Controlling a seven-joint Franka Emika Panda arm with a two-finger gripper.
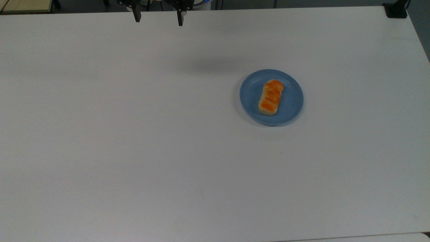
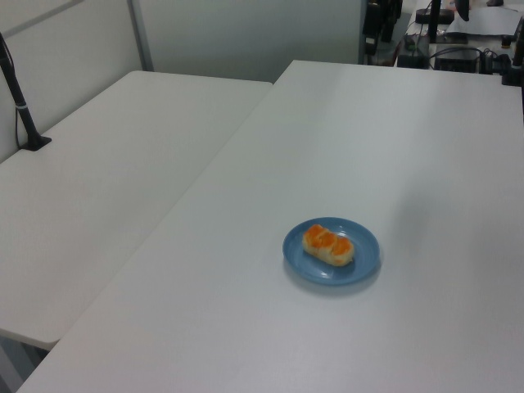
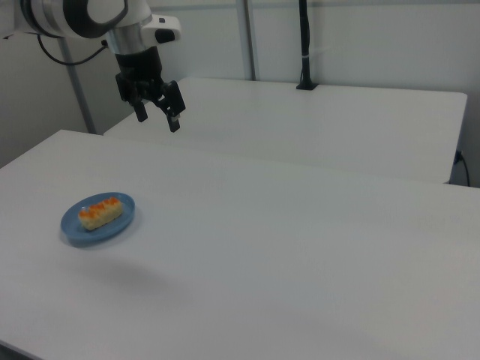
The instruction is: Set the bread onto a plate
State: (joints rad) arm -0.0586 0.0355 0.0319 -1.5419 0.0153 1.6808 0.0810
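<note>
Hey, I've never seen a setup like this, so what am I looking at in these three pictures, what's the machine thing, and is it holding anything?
These are three camera views of one moment at a white table. The top view looks down on it; the left view and right view look across it from two sides.

The machine is a robot arm with a two-finger hand. In the right view the hand hangs in the air above the near part of the table, its two dark fingers spread apart with nothing between them. In the top view its fingertips poke in at the upper edge.

On the table sits a round, shallow blue plate. A small oblong loaf of bread with a glossy orange-brown top and pale sides lies on it, near the middle. The hand is well away from both, so the bread simply rests on the plate.
</note>
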